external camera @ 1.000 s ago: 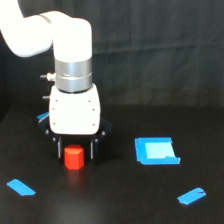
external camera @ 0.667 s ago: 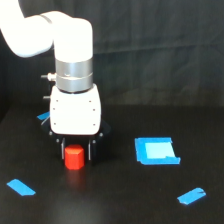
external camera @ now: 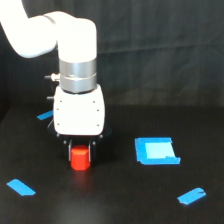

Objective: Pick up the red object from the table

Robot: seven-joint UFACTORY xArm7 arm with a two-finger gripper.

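Note:
The red object (external camera: 79,160), a small red-orange block, stands on the black table (external camera: 115,200) in the exterior view's left half. My gripper (external camera: 80,151) comes straight down over it from the white arm. Its dark fingers (external camera: 67,147) sit close against both sides of the block, and the jaws look shut on it. The block's top is visible between the fingers. Its base still appears to rest on the table.
A blue-edged square patch (external camera: 156,151) lies to the exterior view's right of the block. Blue tape strips lie at the front left (external camera: 21,187), the front right (external camera: 191,196) and behind the arm (external camera: 45,116). A black curtain hangs behind.
The arm and the red object have both shifted slightly toward the exterior view's right. The fingers have drawn in closer to the block's sides.

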